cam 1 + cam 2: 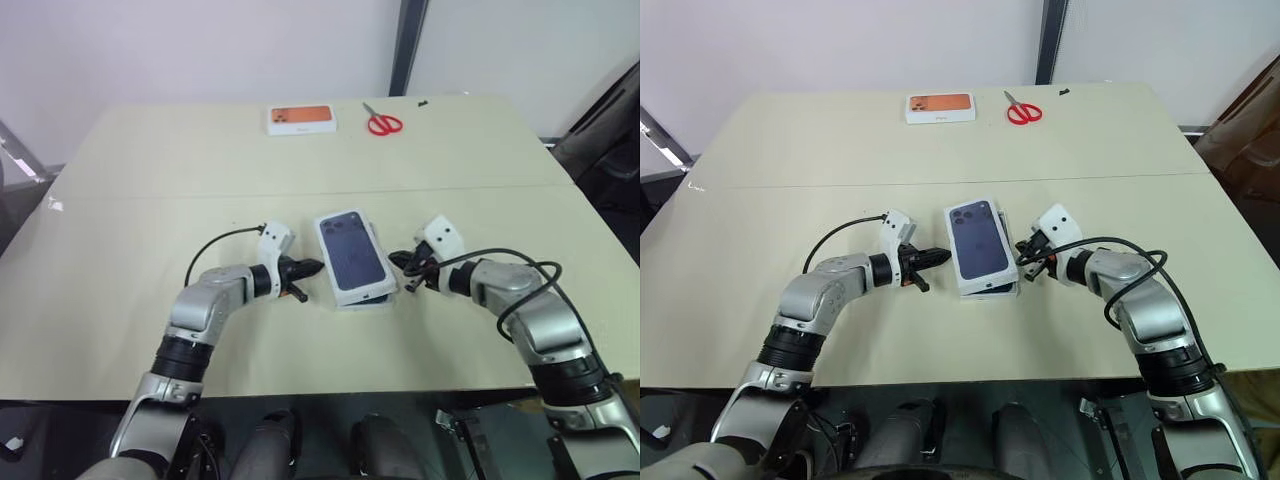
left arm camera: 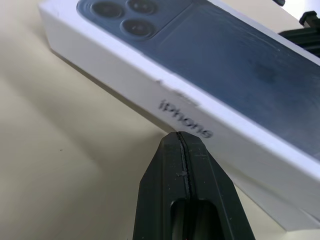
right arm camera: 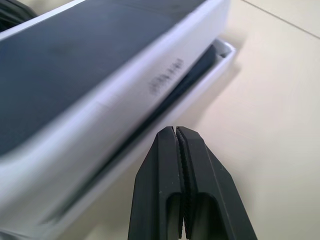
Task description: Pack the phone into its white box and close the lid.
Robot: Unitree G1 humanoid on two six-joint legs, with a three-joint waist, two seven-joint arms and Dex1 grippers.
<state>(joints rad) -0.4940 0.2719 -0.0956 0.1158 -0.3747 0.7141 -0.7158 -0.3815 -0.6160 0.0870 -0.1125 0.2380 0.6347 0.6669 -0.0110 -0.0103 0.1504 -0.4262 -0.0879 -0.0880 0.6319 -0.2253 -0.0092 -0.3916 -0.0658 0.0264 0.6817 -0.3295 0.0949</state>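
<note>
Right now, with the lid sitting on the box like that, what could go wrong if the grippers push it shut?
1. The lid sits skewed on the white box, whose corner sticks out; pressing down could jam it or crease an edge.
2. A dark strip, probably the phone, shows in the gap and might get pinched.
3. The left gripper and right gripper are shut, flanking the box; an uneven sideways nudge could slide or twist the stack across the table.
</note>
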